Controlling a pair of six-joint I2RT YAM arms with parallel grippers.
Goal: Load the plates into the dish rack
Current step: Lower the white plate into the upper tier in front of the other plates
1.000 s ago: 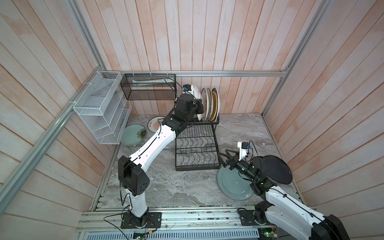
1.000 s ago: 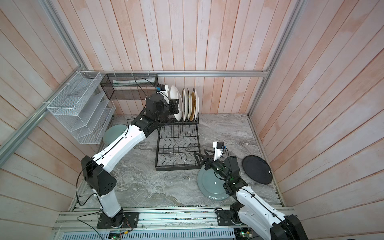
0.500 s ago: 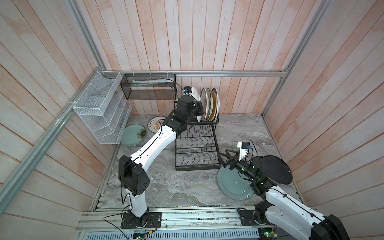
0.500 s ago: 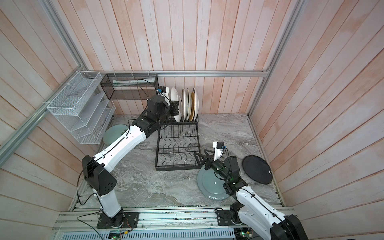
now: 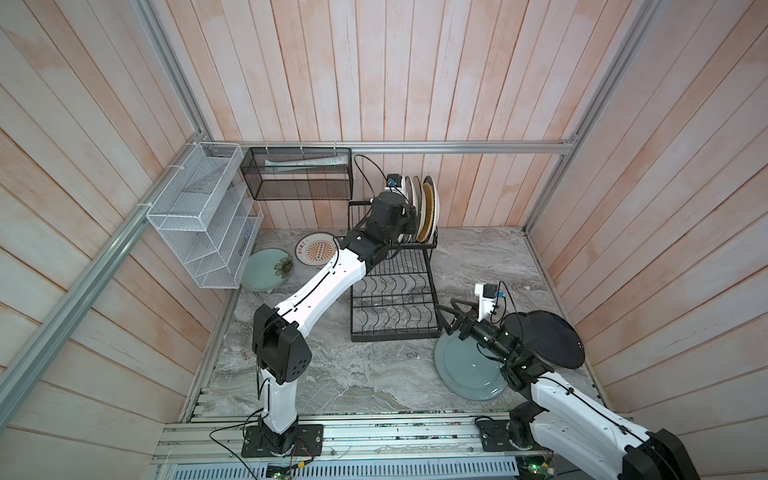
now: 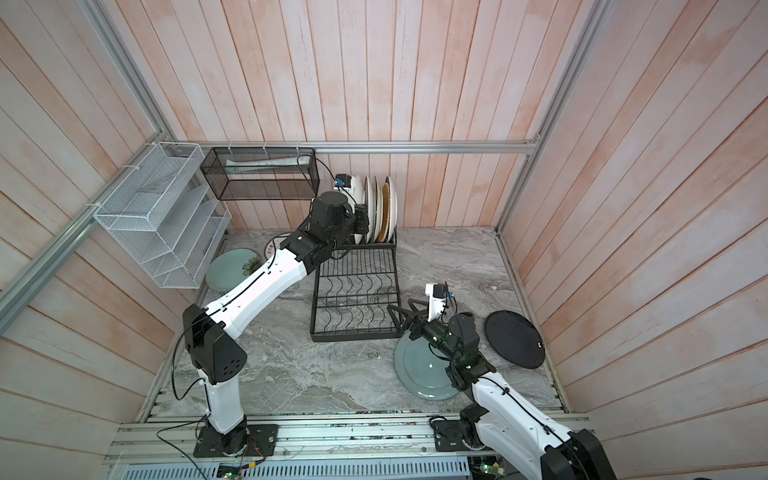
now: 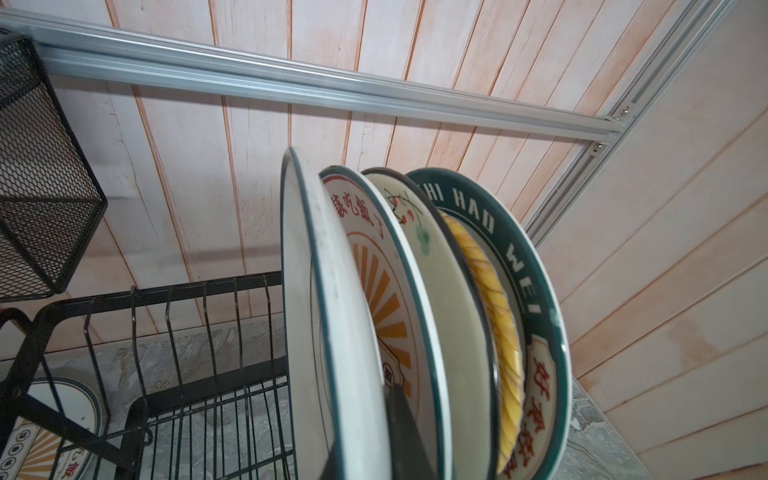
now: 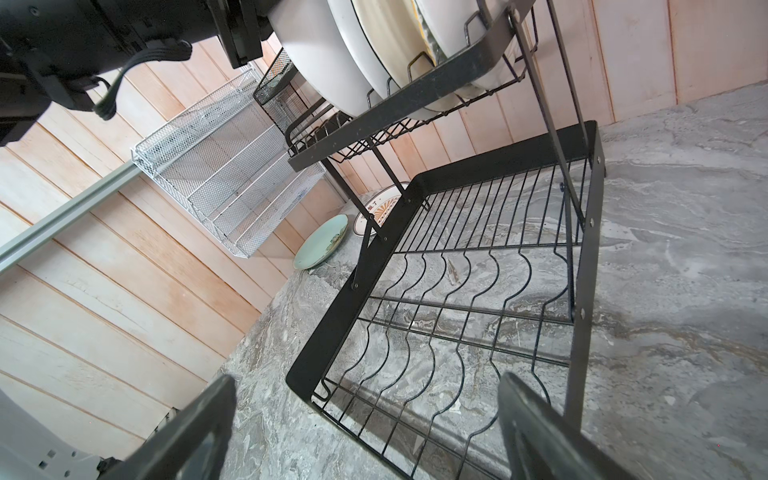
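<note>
The black dish rack (image 5: 392, 330) stands mid-table, and several plates stand upright in its upper tier. My left gripper (image 5: 409, 220) is shut on the rim of the nearest one, a white dark-ringed plate (image 7: 332, 324), which stands in a slot beside the sunburst plate (image 7: 386, 291). My right gripper (image 8: 365, 380) hangs open and empty by the rack's front right corner, over the far edge of the grey-blue plate (image 5: 469, 370). A black plate (image 5: 544, 338) lies to the right of it. A pale green flower plate (image 5: 266, 269) and another sunburst plate (image 5: 316, 249) lie flat at the back left.
A white mesh organizer (image 5: 203, 216) and a black mesh basket (image 5: 297, 178) hang on the walls at the back left. The rack's lower tier (image 8: 457, 291) holds nothing. Wooden walls close in on three sides, and a metal rail (image 5: 374, 436) runs along the front.
</note>
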